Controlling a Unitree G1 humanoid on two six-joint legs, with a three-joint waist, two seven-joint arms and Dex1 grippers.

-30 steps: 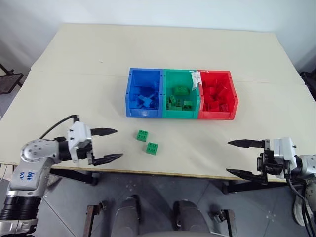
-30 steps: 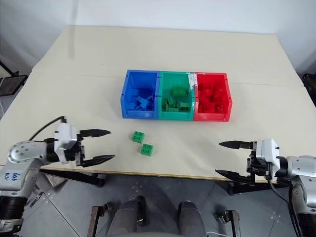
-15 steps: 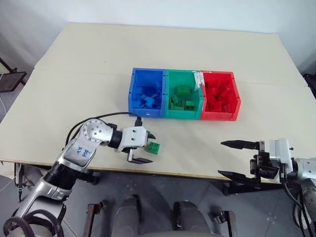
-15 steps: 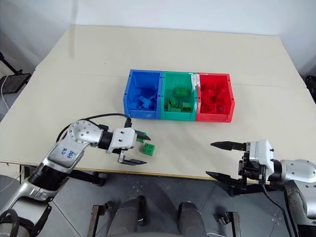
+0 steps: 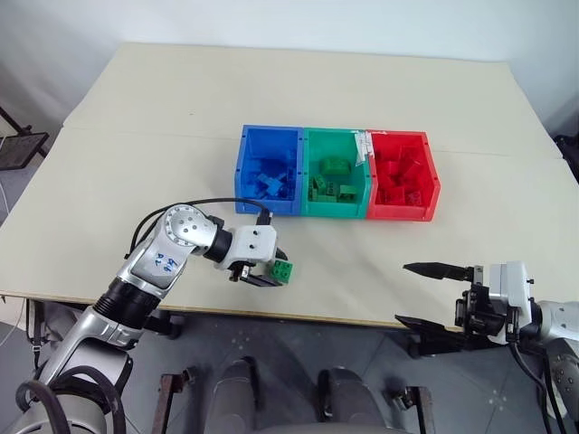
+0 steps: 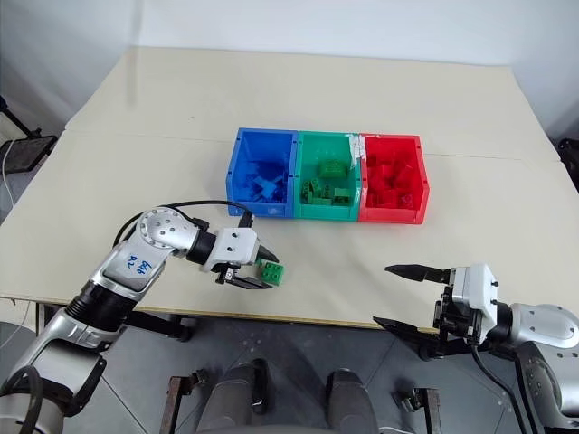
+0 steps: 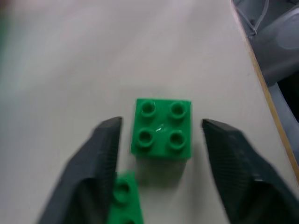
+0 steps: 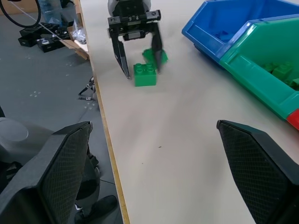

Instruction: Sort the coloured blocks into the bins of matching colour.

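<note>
Left wrist view puts the green block (image 7: 162,128) between your left gripper (image 7: 161,135) fingers, 2 gaps showing, not yet clenched.

The only writing is a blue handwritten mark (image 6: 136,264) in two short lines on the grey shell of the left arm (image 6: 147,249), at about 8 o'clock from the bins (image 6: 327,213). Its strokes look like a few digits or letters, but they cannot be read with any certainty in either eye view. A small white label (image 5: 363,145) sits on the rim where the green bin (image 5: 335,211) meets the red bin (image 5: 401,214), at the 12 o'clock end of that shared wall, and no print can be made out on it.
</note>
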